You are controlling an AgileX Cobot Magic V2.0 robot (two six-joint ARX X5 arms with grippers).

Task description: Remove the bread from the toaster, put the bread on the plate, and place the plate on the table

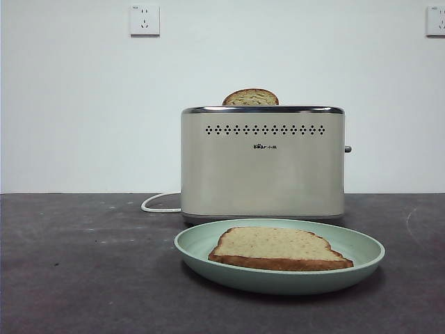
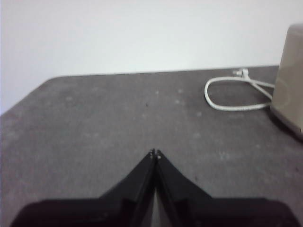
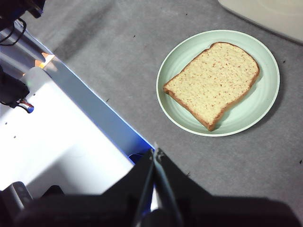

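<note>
The bread (image 1: 278, 248) (image 3: 213, 84) lies flat on the mint-green plate (image 1: 361, 257) (image 3: 265, 101), which rests on the dark table (image 1: 83, 264) just in front of the cream toaster (image 1: 263, 163). A narrower dome-topped slice (image 1: 251, 97) pokes out of the toaster's slot. My right gripper (image 3: 155, 152) hangs high above the table's near edge, shut and empty, well clear of the plate. Above bare table, short of the toaster and off to its left, my left gripper (image 2: 155, 153) is also shut and empty. Neither arm shows in the front view.
A white cord (image 1: 158, 203) (image 2: 236, 94) loops on the table by the toaster. The right wrist view shows a white and blue robot base (image 3: 61, 137) along the table's edge. Wall sockets (image 1: 144, 20) sit on the white wall behind.
</note>
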